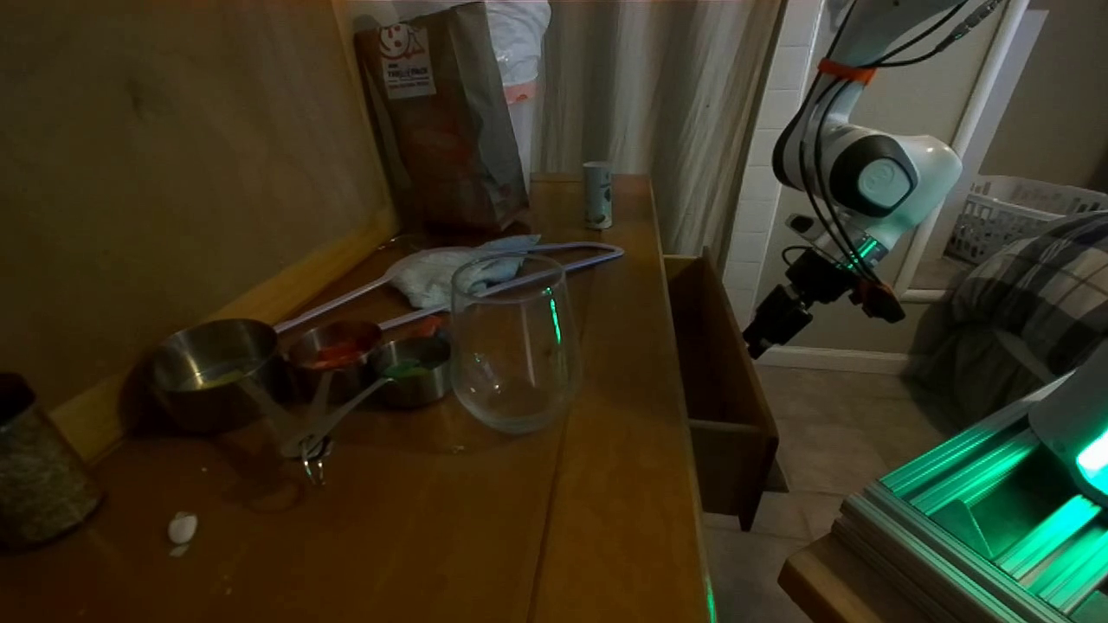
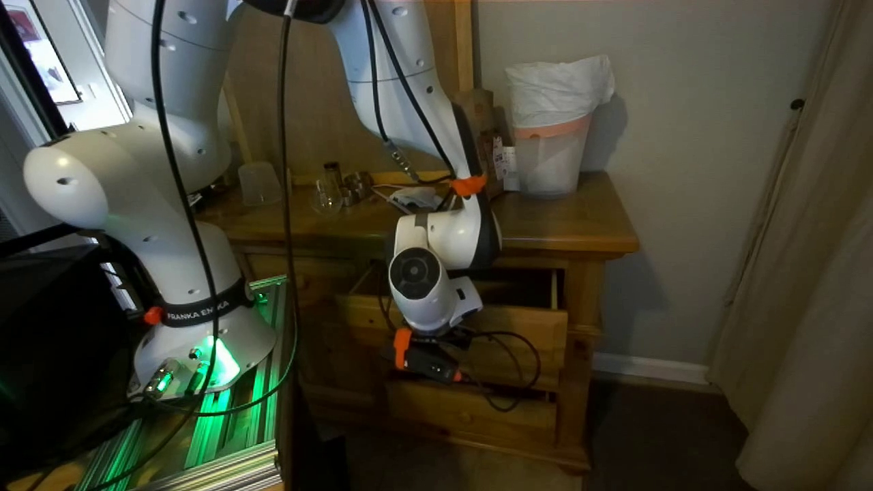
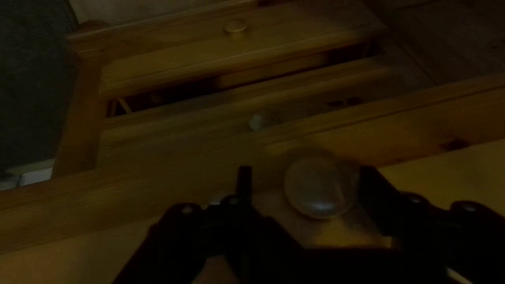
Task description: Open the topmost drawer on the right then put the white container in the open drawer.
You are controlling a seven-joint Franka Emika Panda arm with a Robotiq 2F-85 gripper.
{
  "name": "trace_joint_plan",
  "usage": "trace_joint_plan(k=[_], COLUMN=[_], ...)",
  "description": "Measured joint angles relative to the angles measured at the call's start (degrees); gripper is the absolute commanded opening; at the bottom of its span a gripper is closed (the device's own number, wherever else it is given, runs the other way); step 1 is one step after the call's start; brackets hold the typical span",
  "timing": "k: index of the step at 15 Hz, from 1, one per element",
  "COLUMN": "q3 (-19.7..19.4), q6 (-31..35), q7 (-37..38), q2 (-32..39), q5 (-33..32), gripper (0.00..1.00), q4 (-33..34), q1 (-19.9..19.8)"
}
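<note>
Pincer (image 3: 306, 174): jaws apart, a round knob (image 3: 315, 191) between them.
Top drawer (image 1: 725, 463): pulled out, front toward the pincer.
White container (image 1: 598, 197): upright on the bench (image 1: 625, 372), well apart from the pincer.

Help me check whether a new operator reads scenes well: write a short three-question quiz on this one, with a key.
1. True or false: the top drawer stands open.

2. In the wrist view, what shows between the fingers of the open gripper?
a) a jar
b) a drawer knob
c) a paper bag

3. Fill in: in an exterior view, a clear glass stands upright beside metal ____ ____.

Key: 1. True. 2. b. 3. measuring cups.
</note>
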Motion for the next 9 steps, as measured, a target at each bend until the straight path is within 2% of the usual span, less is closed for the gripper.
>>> trace_joint_plan(k=[4,9], q3=[-0.3,2.9], q6=[3.8,14.5], q7=[0.2,3.3], q2=[-3.9,-14.3], q5=[0.0,0.0], gripper=[1.0,1.0], q4=[-1.4,-7.2], q1=[0.2,3.5])
